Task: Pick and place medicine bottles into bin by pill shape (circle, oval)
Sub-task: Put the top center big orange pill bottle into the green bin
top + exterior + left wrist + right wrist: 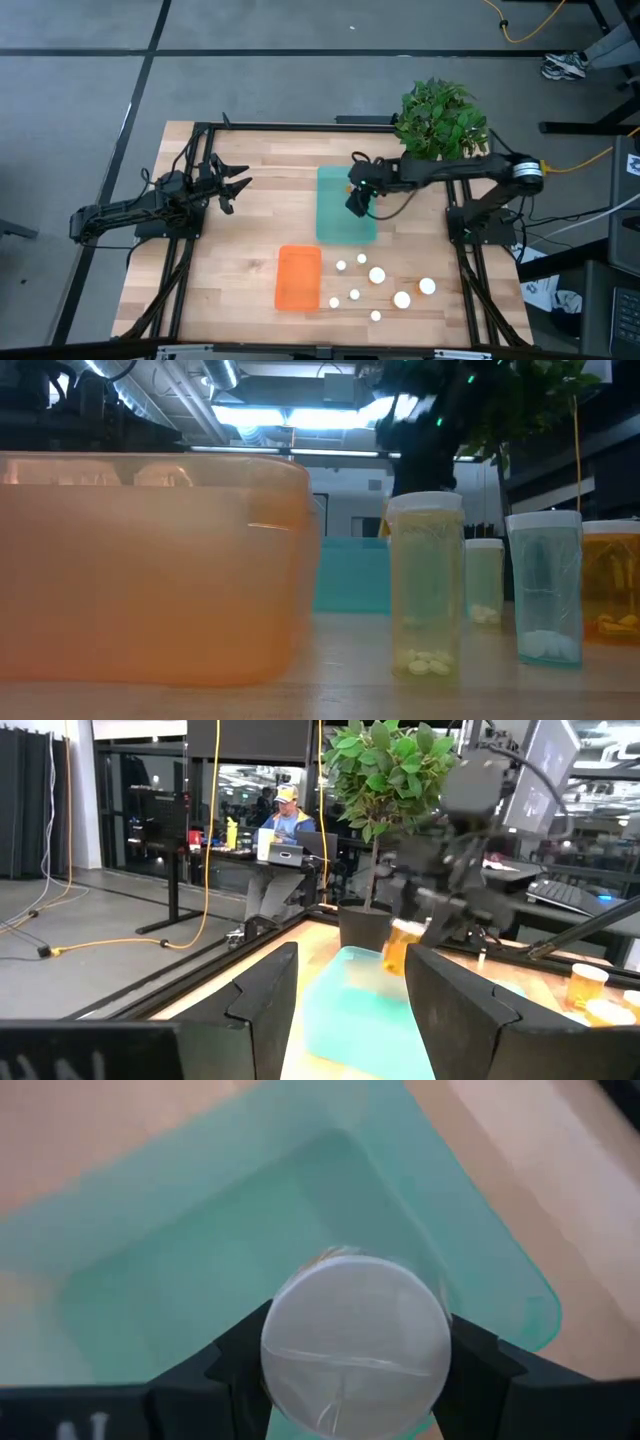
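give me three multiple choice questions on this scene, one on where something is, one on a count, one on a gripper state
1. Where is the right gripper?
A. over the green bin
B. over the orange bin
C. beside the plant

2. How many bottles stand on the table, beside the orange bin?
A. four
B. eight
C. eleven

3. What is the right gripper doing?
A. open and empty
B. shut on a bottle
C. shut on the orange bin's rim

Answers:
1. A, the high view shows it above the green bin's right part.
2. B, eight white caps show there in the high view.
3. B, the right wrist view shows its fingers pressed on both sides of a white-capped bottle over the green bin.
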You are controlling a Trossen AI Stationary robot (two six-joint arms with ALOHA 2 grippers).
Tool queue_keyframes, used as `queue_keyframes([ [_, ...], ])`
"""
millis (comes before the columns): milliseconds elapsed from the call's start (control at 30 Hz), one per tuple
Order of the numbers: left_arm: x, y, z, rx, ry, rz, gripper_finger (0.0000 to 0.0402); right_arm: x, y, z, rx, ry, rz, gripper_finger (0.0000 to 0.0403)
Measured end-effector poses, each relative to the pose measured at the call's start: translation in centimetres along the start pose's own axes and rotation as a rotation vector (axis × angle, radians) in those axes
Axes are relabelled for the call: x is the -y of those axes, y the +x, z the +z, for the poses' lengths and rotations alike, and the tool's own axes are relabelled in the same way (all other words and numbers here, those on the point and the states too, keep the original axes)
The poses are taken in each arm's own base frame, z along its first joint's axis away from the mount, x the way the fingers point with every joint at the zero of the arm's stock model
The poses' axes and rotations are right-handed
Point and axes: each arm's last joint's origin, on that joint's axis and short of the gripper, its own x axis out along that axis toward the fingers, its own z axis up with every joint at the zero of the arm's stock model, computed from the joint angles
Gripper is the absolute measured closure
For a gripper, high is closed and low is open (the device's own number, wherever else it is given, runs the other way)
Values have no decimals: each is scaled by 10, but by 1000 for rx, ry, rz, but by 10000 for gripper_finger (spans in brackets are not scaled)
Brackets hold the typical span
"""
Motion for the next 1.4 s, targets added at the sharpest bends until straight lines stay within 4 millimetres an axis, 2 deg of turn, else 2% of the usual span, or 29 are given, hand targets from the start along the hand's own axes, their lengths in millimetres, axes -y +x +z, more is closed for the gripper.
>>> queue_keyframes([
  [200,0,0,0,1,0,0,224,10,32,1,-93,18,23,195],
  [500,0,0,0,0,1,0,224,20,51,2,-118,45,2,195],
  [1400,0,0,0,-1,1,1,224,22,52,2,-124,29,0,195],
])
